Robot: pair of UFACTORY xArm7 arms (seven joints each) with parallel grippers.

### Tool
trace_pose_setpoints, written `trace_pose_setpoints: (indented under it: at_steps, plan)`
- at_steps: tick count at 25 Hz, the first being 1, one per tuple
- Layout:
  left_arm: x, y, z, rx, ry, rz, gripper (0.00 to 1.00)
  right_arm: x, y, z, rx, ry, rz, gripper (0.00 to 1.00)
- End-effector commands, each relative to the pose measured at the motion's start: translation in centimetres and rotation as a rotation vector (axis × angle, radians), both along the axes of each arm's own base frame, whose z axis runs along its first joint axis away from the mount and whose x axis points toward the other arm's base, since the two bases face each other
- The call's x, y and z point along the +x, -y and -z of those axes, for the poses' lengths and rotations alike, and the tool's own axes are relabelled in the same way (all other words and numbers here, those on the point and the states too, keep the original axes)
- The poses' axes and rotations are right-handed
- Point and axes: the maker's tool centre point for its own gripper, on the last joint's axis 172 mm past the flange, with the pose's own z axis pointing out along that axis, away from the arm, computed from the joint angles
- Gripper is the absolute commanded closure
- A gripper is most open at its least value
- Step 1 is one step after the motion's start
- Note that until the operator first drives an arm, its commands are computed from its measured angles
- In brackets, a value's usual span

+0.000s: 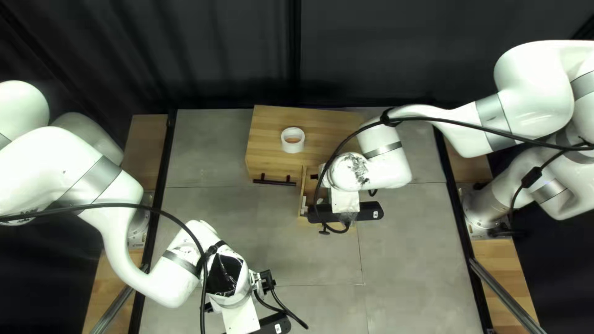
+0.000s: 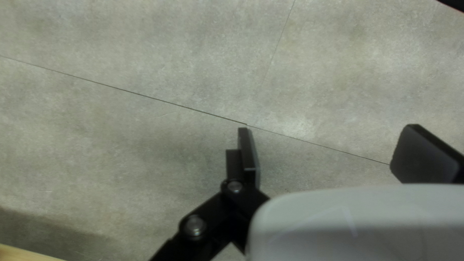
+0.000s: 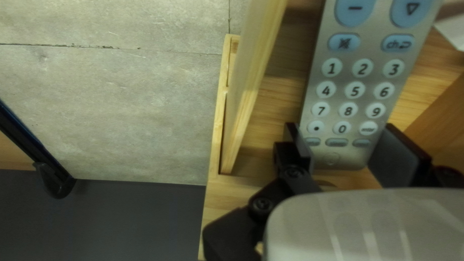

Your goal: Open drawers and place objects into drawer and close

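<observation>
A wooden cabinet [image 1: 263,133] stands at the table's far side, its right drawer [image 1: 303,201] pulled out and its left drawer front [image 1: 272,170] closed. My right gripper [image 1: 345,213] is over the open drawer and hides most of its inside. In the right wrist view, my right gripper [image 3: 340,152] is shut on one end of a silver remote [image 3: 355,104], above the drawer's wooden floor [image 3: 275,104] and beside its side wall [image 3: 256,72]. My left gripper [image 1: 272,325] is near the table's front edge. Seen from its wrist, the left gripper [image 2: 321,150] stands open, empty, over the grey tabletop.
A roll of white tape [image 1: 292,140] rests on the cabinet top. The closed drawer's black handle [image 1: 274,181] sticks out in front. Part of a white item [image 3: 452,26] shows beyond the remote. Black cables [image 1: 201,266] loop around both arms.
</observation>
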Motion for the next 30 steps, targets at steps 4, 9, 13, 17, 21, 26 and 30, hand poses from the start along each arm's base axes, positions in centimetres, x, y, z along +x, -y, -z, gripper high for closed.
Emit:
trace_pose_setpoints:
  at_steps: [4,9,13,17,21,26,30]
  plan:
    - [0.00,0.00,0.00,0.000,0.000,0.000,0.00,-0.29,-0.25,-0.15,-0.004,-0.005,0.010,0.97]
    - [0.00,0.00,0.00,0.000,0.000,0.000,0.00,-0.32,-0.55,-0.09,-0.006,-0.010,0.026,0.98]
    - [0.00,0.00,0.00,0.000,0.000,0.000,0.00,-0.44,-0.57,-0.18,-0.005,-0.017,0.039,0.98]
    - [0.00,0.00,0.00,0.000,0.000,0.000,0.00,-0.58,-0.48,-0.11,-0.004,-0.019,0.046,0.97]
    - [0.00,0.00,0.00,0.000,0.000,0.000,0.00,-0.52,-0.40,-0.14,-0.003,-0.020,0.050,0.96]
    - [0.00,0.00,0.00,0.000,0.000,0.000,0.00,-0.67,-0.24,-0.31,-0.003,-0.021,0.052,0.96]
    - [0.00,0.00,0.00,0.000,0.000,0.000,0.00,-0.97,-0.22,-0.30,-0.003,-0.022,0.053,0.96]
